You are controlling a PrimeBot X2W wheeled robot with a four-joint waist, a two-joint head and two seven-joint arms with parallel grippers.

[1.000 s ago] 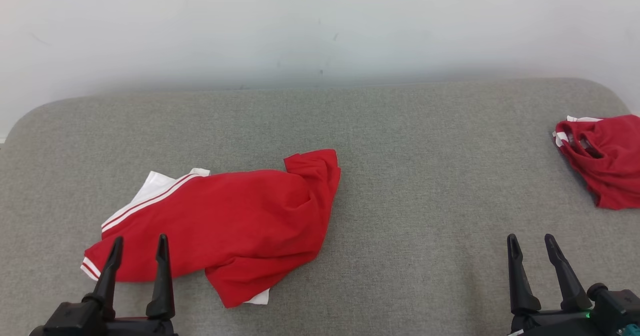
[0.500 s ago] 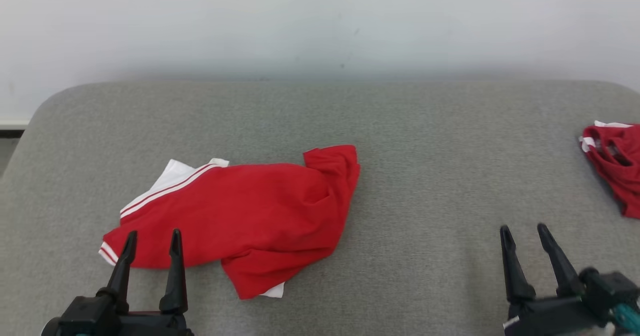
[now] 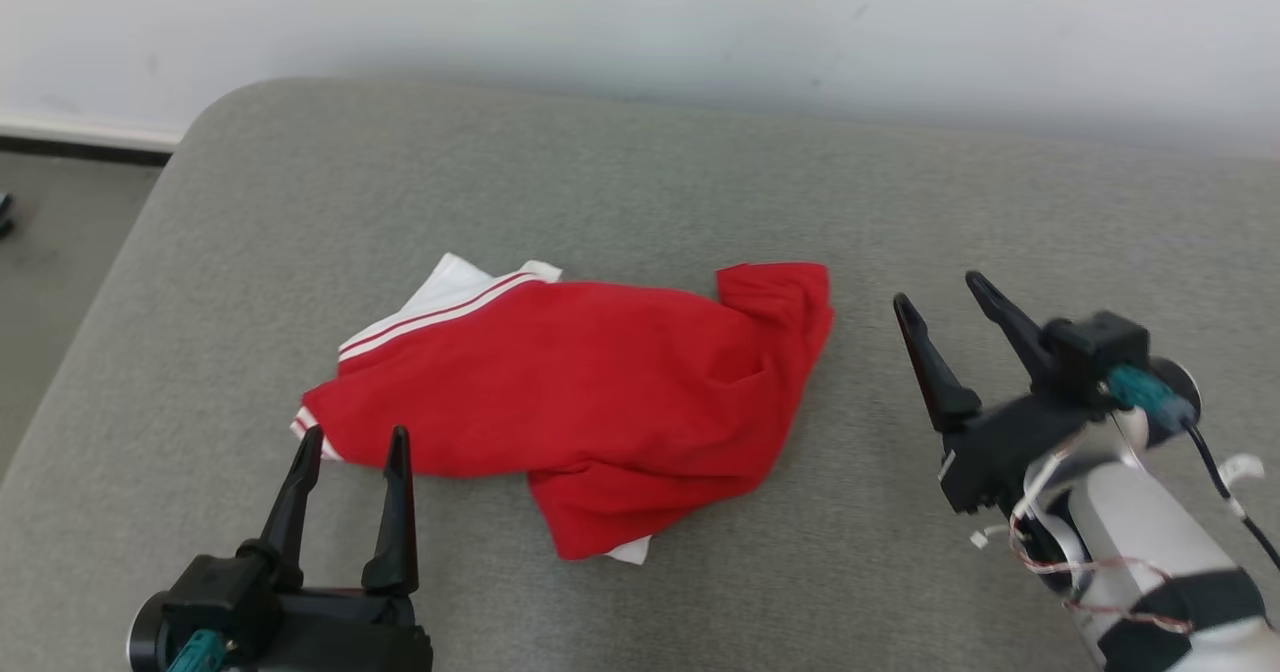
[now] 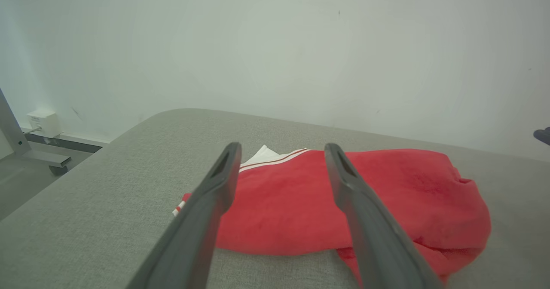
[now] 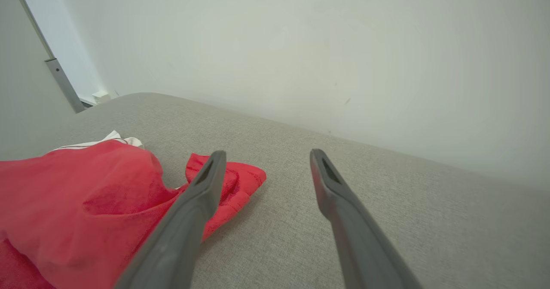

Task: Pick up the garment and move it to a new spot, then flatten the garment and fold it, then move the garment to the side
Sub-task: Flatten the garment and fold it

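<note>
Crumpled garment [image 3: 580, 402] lies mid-bench [image 3: 650, 182], long axis left–right. At its near-left hem, left tool [image 3: 357, 434]; just off its right end, right tool [image 3: 936, 288]. Both spread, empty. Left looks nearer.

The setting is presenting as a bare robotics lab or test room rather than a home. A plain white wall [image 3: 640, 12] is running behind a grey fabric-covered pad [image 3: 640, 182] with rounded corners, which is serving as the work surface. A hard grey floor [image 3: 50, 252] and a skirting strip [image 3: 80, 135] are showing at the left. A metal frame leg [image 4: 13, 134] is standing beside a small white wall box [image 4: 42, 123].
</note>
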